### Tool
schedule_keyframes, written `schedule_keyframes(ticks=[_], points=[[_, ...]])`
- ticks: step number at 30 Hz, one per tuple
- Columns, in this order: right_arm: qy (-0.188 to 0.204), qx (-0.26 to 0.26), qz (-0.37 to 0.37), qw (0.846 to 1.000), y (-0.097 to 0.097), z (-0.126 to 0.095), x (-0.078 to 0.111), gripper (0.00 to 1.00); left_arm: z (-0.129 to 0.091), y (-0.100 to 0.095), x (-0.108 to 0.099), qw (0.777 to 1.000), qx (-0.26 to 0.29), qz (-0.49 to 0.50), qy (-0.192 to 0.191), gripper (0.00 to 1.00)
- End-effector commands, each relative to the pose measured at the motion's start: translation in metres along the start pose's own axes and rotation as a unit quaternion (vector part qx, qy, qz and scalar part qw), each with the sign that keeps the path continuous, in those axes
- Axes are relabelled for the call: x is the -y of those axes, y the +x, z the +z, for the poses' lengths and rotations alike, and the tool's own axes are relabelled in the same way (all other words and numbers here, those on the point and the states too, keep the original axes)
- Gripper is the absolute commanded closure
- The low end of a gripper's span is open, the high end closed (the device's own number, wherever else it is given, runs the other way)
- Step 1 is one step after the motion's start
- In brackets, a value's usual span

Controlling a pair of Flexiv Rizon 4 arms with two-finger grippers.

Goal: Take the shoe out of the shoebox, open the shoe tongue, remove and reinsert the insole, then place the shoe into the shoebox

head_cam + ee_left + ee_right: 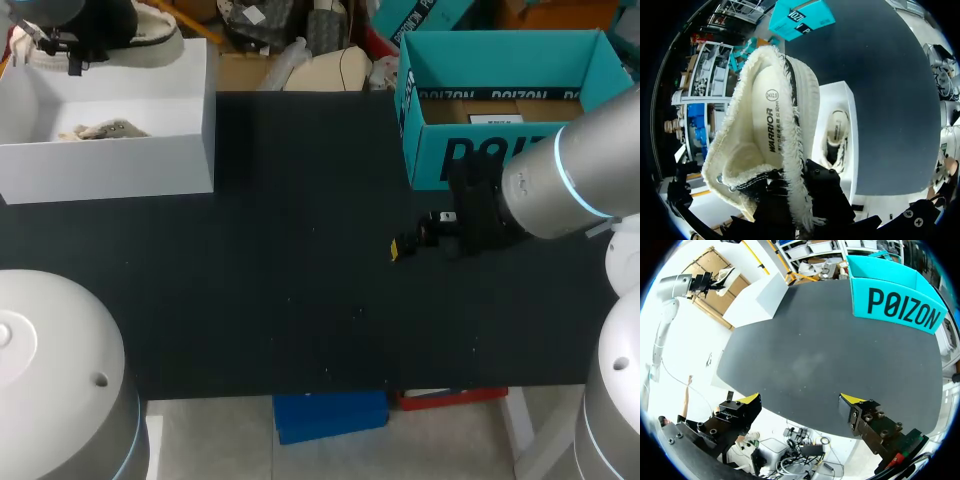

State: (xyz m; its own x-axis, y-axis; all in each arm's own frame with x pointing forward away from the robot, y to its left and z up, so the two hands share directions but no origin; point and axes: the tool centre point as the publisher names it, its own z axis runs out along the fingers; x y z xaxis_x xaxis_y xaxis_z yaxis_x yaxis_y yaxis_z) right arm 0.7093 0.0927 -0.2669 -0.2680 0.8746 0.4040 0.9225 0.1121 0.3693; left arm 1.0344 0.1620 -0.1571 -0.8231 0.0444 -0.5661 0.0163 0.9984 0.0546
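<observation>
Slip risk: the left gripper (790, 200) is clamped only on the rim beside the tongue of the cream frayed-edge fabric shoe (775, 130), aloft above the white rectangular cardboard shoebox (837, 95). The soft collar may give, dropping it onto the second shoe (837, 131). The right gripper (800, 405), fingers apart and empty, hovers well apart.

Surface (300, 250): dark, matte, flat. Item one, white shoebox (110, 165), open-topped, standing at the far left corner of the surface. Item two, teal box (432, 160), also open-topped, standing at the far edge, well apart from the white shoebox, with bare dark surface between them.
</observation>
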Motion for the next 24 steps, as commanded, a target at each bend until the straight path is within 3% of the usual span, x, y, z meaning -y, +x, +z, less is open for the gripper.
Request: schedule_keyframes(ticks=[1, 12, 24], points=[[0.000, 0.001, 0.000, 1.000, 0.001, 0.000, 0.000, 0.00, 0.021, -0.014, -0.006, 1.000, -0.012, 0.003, 0.001, 1.00], [0.000, 0.001, 0.000, 1.000, 0.001, 0.000, 0.000, 0.00, 0.066, -0.019, -0.028, 0.999, -0.038, -0.010, -0.017, 1.00], [0.000, 0.001, 0.000, 1.000, 0.001, 0.000, 0.000, 0.00, 0.129, -0.041, -0.045, 0.998, -0.058, -0.016, -0.035, 1.00]])
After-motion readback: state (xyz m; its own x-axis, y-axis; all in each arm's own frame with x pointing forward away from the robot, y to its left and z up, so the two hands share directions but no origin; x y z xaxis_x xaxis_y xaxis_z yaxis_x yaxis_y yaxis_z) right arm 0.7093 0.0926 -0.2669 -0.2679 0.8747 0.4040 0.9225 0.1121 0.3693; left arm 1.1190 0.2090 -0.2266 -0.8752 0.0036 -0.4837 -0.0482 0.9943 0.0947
